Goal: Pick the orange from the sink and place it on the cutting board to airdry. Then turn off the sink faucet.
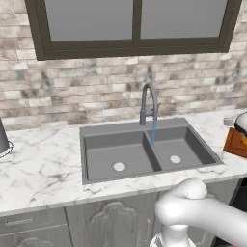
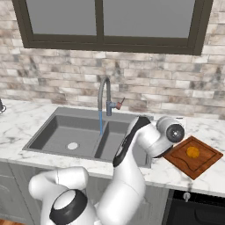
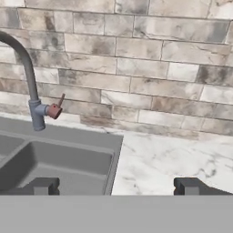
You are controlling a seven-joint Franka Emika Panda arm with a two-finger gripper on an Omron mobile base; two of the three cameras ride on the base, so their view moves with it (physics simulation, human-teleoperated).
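- A brick wall [image 1: 96,91] in pale grey, beige and brown tones was seen behind the marble counter [image 1: 38,169].
- A dark-framed window [image 2: 105,22] with greyish panes, split by a central bar, was set in the wall above the counter.
- The counter was topped in white marble with grey veining.
- Grey cabinet fronts [image 1: 111,222] with carved ornament were fitted below the counter, with a drawer [image 1: 29,223] at their left.
- A dark appliance front [image 2: 193,208] was seen under the counter's right end.
- Lighting was even, without strong shadows.
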